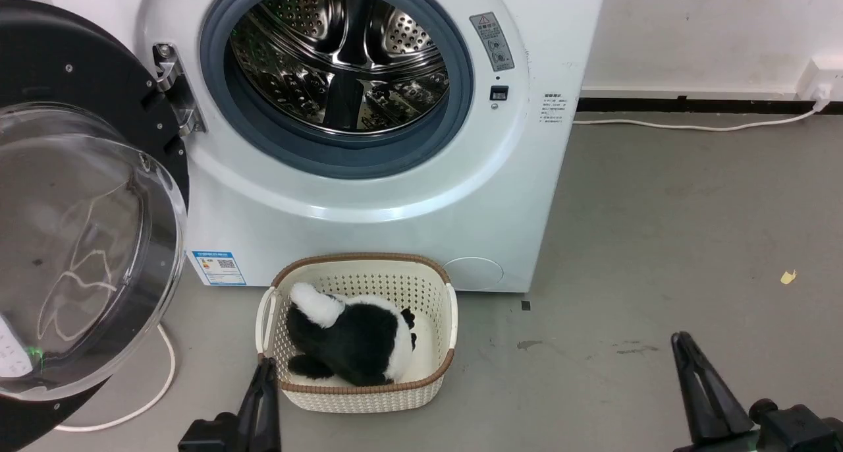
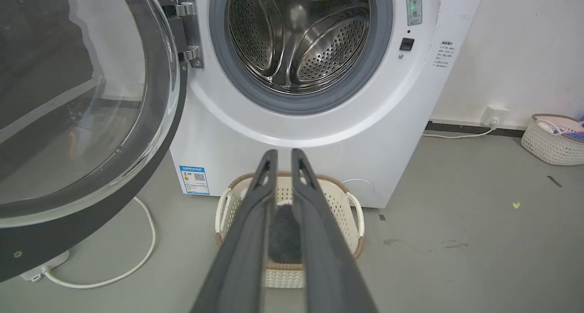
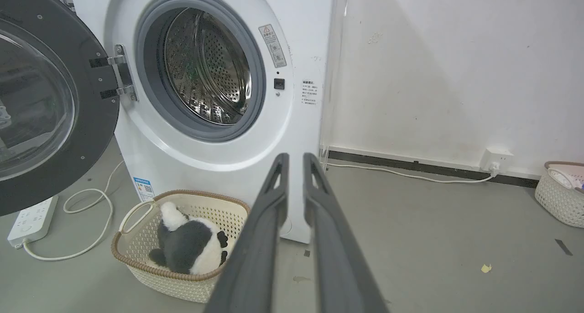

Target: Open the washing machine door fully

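- There is one washing machine (image 1: 369, 195), and its round opening shows one shiny drum (image 1: 342, 56).
- The one washing machine door (image 1: 79, 228) stands wide open on the left of the machine. It hangs on its hinge (image 1: 174, 86), well away from the opening.
- I count two baskets. The near basket (image 1: 369, 257) sits on the floor just in front of the machine, with one black-and-white panda toy (image 1: 355, 337) lying in it.
- The left gripper (image 1: 265, 363) is low by the near basket's left corner. Its fingers (image 2: 267, 176) are almost together with only a thin slit between them. They hold nothing and touch nothing.
- The right gripper (image 1: 681, 339) is over bare floor, far to the right. Its fingers (image 3: 276, 185) are just as close together and hold nothing.
- The right wrist view shows a white power strip (image 3: 32, 219) on the floor under the door, and the far basket (image 3: 561, 194) by the wall.
- The head view looks down on a small yellow scrap (image 1: 788, 277) on the floor.
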